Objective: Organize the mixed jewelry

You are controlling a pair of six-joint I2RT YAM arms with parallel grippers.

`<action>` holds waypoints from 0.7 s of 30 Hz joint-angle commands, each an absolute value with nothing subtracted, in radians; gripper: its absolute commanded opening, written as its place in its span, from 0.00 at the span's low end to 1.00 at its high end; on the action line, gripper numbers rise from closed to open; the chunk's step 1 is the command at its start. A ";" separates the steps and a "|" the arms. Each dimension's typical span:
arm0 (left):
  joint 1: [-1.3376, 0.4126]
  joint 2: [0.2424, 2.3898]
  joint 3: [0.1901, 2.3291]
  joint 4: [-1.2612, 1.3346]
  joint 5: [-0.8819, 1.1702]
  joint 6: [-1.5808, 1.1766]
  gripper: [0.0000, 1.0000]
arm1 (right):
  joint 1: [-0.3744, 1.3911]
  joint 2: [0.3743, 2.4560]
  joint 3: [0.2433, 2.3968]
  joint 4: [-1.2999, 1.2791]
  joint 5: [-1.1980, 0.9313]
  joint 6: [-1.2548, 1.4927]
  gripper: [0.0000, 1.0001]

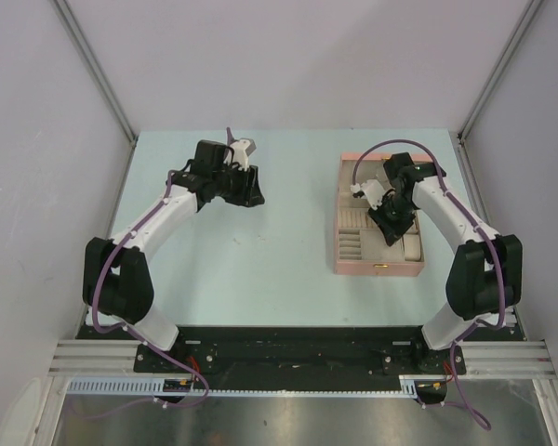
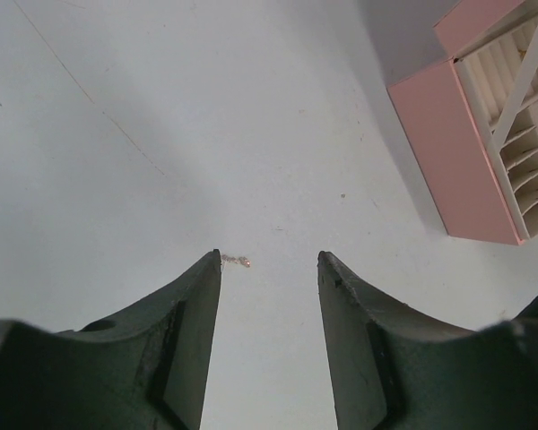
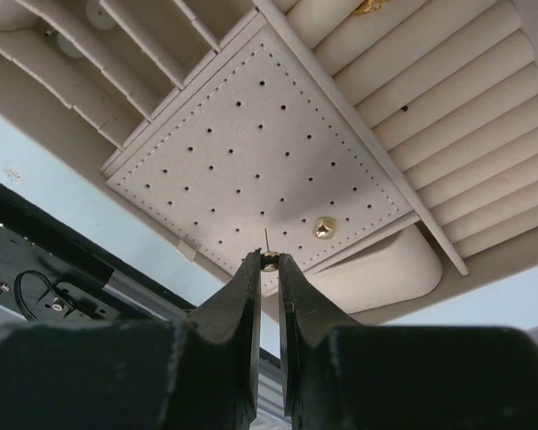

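Pale blue-green table (image 1: 260,269) w/ both arms reaching out from the near edge. L arm (image 1: 158,223) bends over the left-centre area; R arm (image 1: 465,223) curls in over the pink box (image 1: 377,268), which sits on the table's right half, well apart from the L side. Box is open on top, cream lining w/ compartments.

Inside the box, per R wrist view: a square perforated earring pad (image 3: 251,152), padded ring rolls (image 3: 457,98) beside it, and narrow slotted dividers (image 3: 117,36) at the other corner.

L gripper (image 2: 271,260) is about half open, nothing btwn the fingers, pointing down at bare table; box corner shows at the upper right of that view.

R gripper (image 3: 269,269) is nearly closed, pinching a gold stud (image 3: 269,262) at the very tips, its thin pin sticking out toward the pad's middle. Can't tell if the pin touches the pad.

Smaller bits: second stud (image 3: 324,227) sits on the pad near one edge, just beside the held one. Gold piece (image 3: 369,7) lies in the ring rolls, mostly cut off by the frame. Tiny chain bit (image 2: 238,261) lies on the table just beside one L fingertip, approx. btwn the two tips.
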State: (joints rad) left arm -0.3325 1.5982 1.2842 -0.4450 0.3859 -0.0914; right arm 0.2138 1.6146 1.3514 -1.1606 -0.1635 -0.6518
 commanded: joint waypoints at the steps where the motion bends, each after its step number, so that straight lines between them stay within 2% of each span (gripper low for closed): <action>1: -0.339 1.560 1.282 -0.414 0.373 -0.063 0.53 | 0.215 1.634 1.355 -1.127 -0.138 -0.632 0.01; 21: -0.337 1.571 1.281 -0.416 0.383 -0.052 0.53 | 0.215 1.674 1.356 -1.100 -0.130 -0.630 0.00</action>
State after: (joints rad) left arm -0.3336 1.5982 1.2839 -0.4355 0.3771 -0.0757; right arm 0.2138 1.6722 1.3502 -1.1095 -0.1383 -0.6392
